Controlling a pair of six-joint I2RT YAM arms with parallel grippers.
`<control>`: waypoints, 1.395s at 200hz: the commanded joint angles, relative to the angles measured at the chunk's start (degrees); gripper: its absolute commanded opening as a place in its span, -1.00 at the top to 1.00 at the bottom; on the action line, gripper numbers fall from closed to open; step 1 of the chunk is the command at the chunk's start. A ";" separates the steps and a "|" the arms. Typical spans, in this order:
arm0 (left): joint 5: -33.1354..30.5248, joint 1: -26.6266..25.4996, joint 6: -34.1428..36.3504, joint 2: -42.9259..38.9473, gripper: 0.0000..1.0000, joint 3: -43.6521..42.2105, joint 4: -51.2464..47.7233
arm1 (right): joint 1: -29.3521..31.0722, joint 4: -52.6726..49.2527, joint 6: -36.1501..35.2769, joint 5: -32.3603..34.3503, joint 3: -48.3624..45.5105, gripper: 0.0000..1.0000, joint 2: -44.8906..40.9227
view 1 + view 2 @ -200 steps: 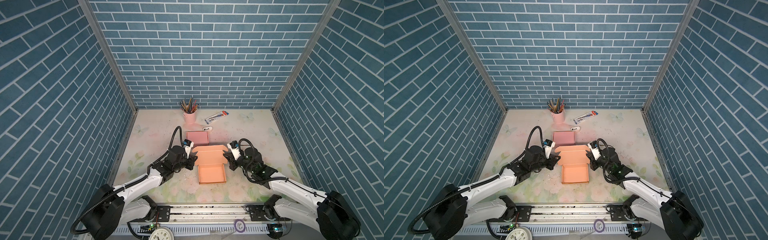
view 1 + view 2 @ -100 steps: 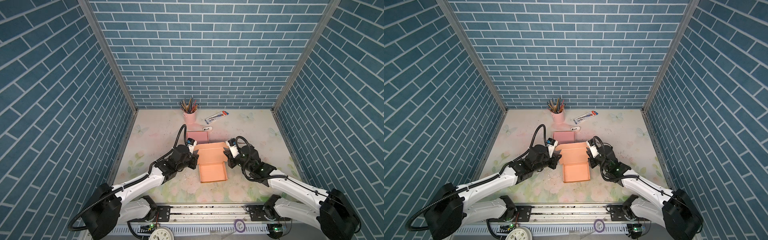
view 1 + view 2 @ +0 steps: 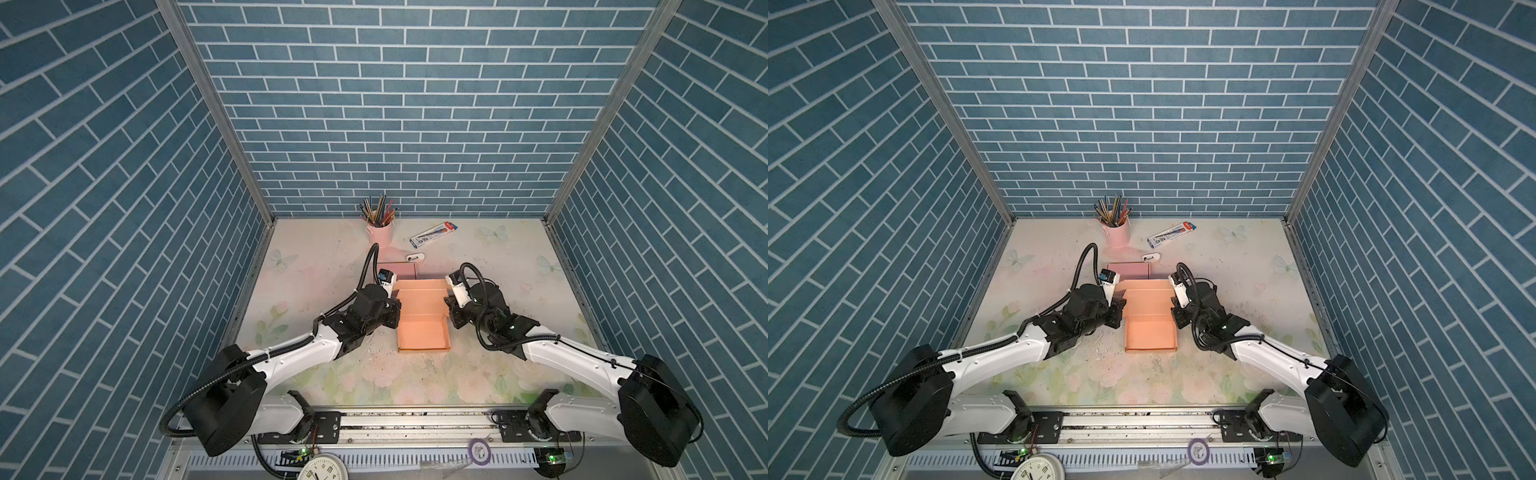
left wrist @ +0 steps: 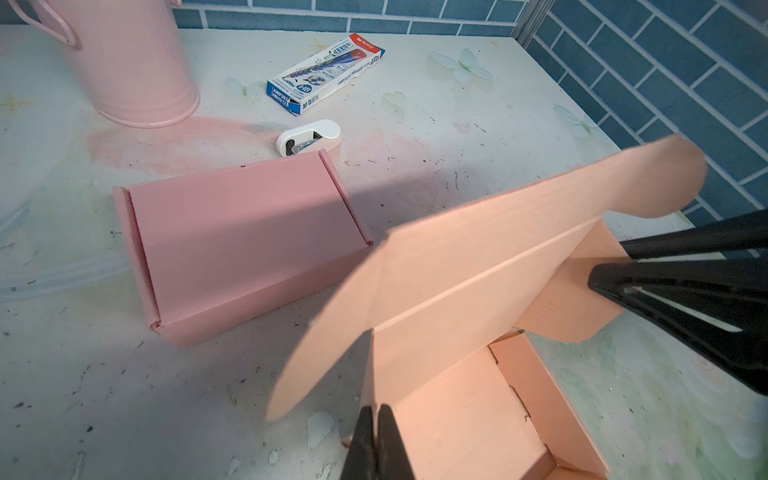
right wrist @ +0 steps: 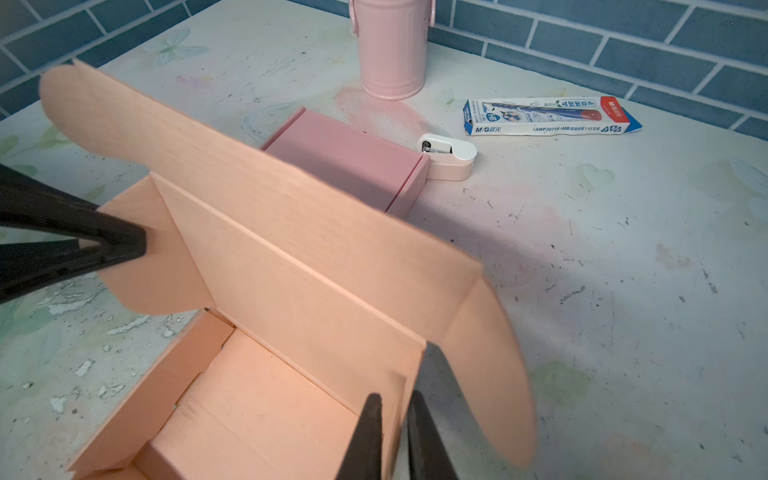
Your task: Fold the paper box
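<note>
The orange paper box [image 3: 424, 338] [image 3: 1150, 334] lies open in the table's middle, its lid [image 4: 478, 257] [image 5: 291, 232] raised behind the tray with rounded side flaps sticking out. My left gripper [image 3: 395, 311] [image 3: 1120, 311] [image 4: 376, 415] is shut on the lid's left edge where it meets the tray. At the lid's right edge is my right gripper [image 3: 449, 308] [image 3: 1174, 311] [image 5: 394, 401], its fingers a narrow gap apart with the card between them. Each wrist view also shows the opposite gripper against a side flap.
A closed pink box [image 3: 397, 270] [image 4: 241, 245] sits just behind the lid. Further back stand a pink pencil cup [image 3: 381, 232], a white pencil sharpener and a blue-and-white pencil carton [image 3: 433, 233]. Brick walls close in the floral table [image 3: 316, 270] on three sides.
Both grippers have shifted slightly away from the front with the lid, which now stands steeper. The right gripper's fingers have parted a little; the left stays shut.
</note>
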 commanded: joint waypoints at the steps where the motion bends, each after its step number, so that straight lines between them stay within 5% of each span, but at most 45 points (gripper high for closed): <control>1: -2.06 -0.45 -0.15 1.11 0.90 0.43 7.48 | 0.74 0.60 1.71 -0.01 2.07 0.70 1.49; 110: -14.70 -6.16 2.87 2.86 0.90 -11.21 27.23 | 0.75 2.22 3.58 -0.52 -0.20 0.68 2.08; 241: -22.38 -12.41 4.47 4.98 0.90 -11.01 27.67 | 0.74 -1.08 5.69 1.50 -4.13 0.72 -3.32; 279: -24.51 -14.08 6.18 5.34 0.90 -10.23 26.76 | 0.74 -1.57 5.91 0.83 -3.43 0.87 -2.27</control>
